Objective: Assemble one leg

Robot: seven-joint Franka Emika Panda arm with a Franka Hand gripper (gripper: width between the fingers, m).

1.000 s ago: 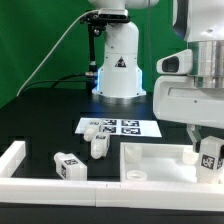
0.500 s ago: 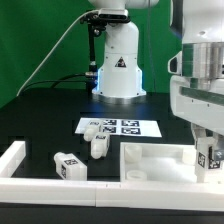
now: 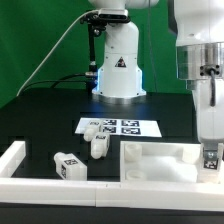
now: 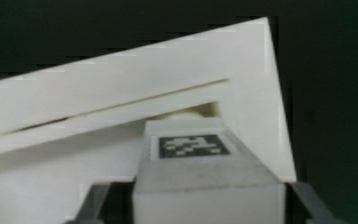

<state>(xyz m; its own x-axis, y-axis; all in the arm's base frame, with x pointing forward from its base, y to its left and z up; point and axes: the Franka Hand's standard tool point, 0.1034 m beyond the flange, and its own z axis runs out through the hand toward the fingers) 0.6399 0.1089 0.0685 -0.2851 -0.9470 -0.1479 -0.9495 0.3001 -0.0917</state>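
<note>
You can see the gripper (image 3: 211, 158) clenched on the leg (image 3: 210, 156) at the white panel's (image 3: 160, 157) corner on the exterior view's right, the leg (image 4: 195, 160) held upright between the fingers (image 4: 108, 200) over that corner, while three loose legs lie off the panel's other side.

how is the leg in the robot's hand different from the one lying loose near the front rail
The small white block-shaped leg held in the hand stands upright over the large flat white panel; the loose white leg near the front rail lies tilted on the black table. The held leg is clamped between fingers; the loose one is untouched. Both carry black-and-white tags.
</note>
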